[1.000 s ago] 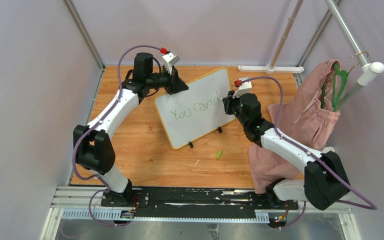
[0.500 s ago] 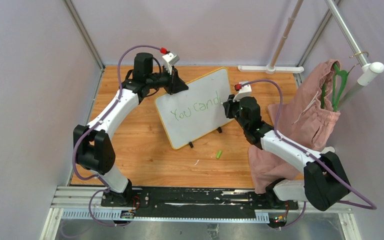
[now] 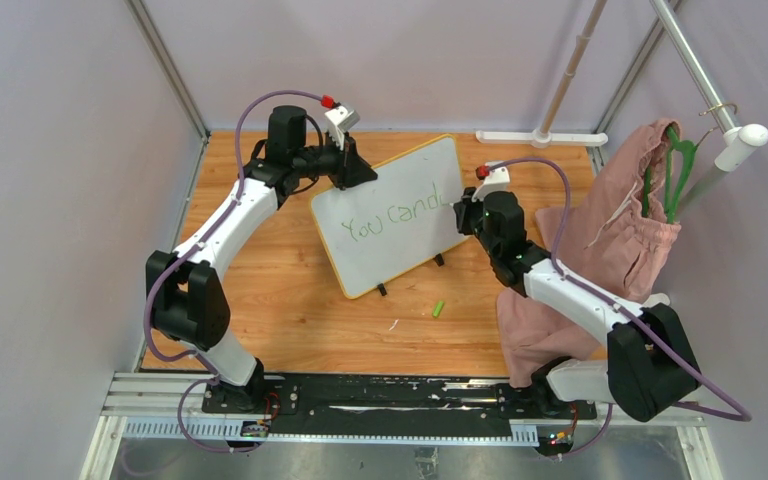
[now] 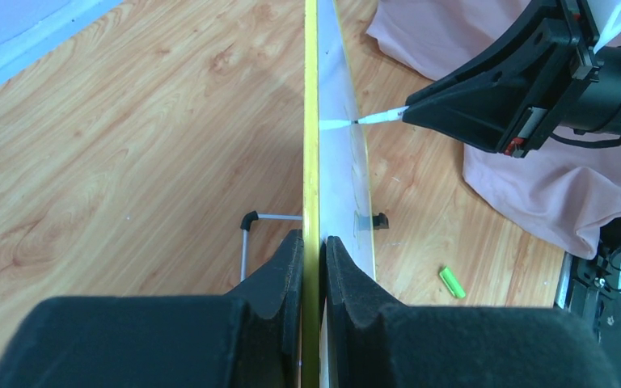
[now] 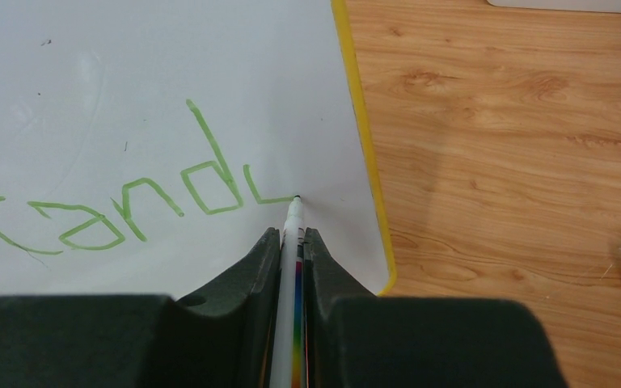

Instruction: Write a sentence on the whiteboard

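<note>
The whiteboard [image 3: 392, 258] stands tilted on the wooden table, with its yellow rim and two black feet showing. The sentence [image 3: 390, 216] reads "You can d" in green, with a short L-shaped stroke after the d [image 5: 265, 194]. My left gripper [image 3: 359, 171] is shut on the board's upper left edge; in the left wrist view its jaws [image 4: 313, 242] clamp the yellow rim [image 4: 311, 121]. My right gripper [image 3: 464, 214] is shut on a white marker [image 5: 293, 222], whose tip touches the board [image 5: 170, 73] at the end of that stroke, close to the right rim.
A green marker cap [image 3: 439, 309] lies on the table in front of the board, also in the left wrist view [image 4: 450, 282]. A pink cloth [image 3: 610, 240] and a green hanger [image 3: 676, 170] hang from a white rack at the right. A white stand base [image 3: 540, 137] sits at the back.
My right gripper has moved a little to the right along the board with the marker, adding a short stroke after the d. The left arm and board have not moved.
</note>
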Robot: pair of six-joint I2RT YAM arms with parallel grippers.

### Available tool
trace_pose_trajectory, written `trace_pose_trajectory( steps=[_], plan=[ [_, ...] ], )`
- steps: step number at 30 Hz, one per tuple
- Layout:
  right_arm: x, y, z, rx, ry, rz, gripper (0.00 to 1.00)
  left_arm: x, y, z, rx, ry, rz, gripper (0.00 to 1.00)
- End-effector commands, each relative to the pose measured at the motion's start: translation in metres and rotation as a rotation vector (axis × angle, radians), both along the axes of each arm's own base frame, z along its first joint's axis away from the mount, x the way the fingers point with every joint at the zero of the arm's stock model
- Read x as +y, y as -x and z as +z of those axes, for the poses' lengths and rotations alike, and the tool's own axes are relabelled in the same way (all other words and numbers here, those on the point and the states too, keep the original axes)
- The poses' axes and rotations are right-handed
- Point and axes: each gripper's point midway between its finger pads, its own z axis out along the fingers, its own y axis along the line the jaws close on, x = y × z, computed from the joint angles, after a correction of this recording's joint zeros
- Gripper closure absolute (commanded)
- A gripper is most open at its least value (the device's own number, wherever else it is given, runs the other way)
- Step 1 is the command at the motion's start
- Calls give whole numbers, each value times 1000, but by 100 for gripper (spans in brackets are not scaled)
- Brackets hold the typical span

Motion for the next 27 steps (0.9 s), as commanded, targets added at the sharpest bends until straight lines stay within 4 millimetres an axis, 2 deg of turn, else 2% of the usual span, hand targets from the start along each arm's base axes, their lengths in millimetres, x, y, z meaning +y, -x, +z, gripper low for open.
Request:
trace_pose_trajectory(
  steps=[1, 12, 27],
  plan=[
    [-8, -11, 19, -39, -10, -40, 100, -8, 19, -20, 26, -44, -59, 100],
    [5, -19, 43, -83, -27, 10, 100, -8, 20, -20, 27, -46, -59, 100],
    [26, -6, 42, -71, -38, 90, 100, -9, 19, -20, 26, -46, -59, 100]
  ],
)
